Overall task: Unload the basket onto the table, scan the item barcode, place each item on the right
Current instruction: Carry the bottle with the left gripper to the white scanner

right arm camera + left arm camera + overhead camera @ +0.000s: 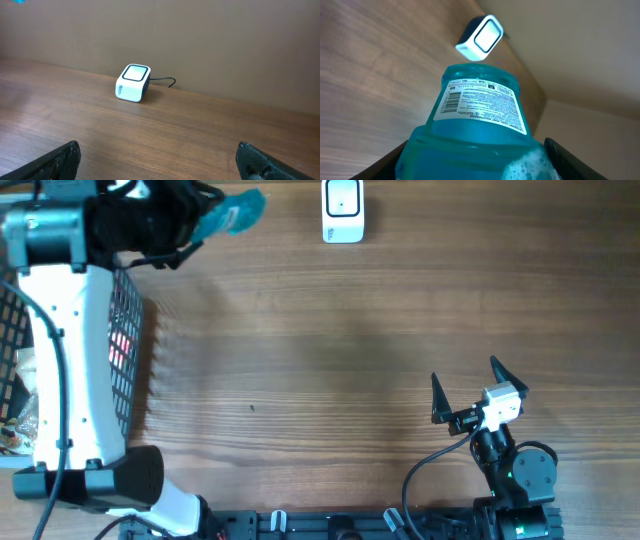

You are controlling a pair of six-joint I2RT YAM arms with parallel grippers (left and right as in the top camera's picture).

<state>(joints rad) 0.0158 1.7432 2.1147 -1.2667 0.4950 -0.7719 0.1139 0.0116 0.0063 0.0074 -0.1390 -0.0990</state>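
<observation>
Desk (330, 360) with wire basket (135, 330) at left. Left tool (195, 220) grips blue bottle (480, 115), raised left of scanner (343, 210), barcode (451, 102) exposed. Pickup done; scan seemingly remains. Right tool (464, 370) gapes wide, empty.

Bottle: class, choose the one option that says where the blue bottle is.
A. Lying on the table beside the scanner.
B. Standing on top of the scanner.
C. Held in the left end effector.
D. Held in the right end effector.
C: the left end effector grips the bottle on both sides in the left wrist view, while the right end effector stands open and empty.
</observation>
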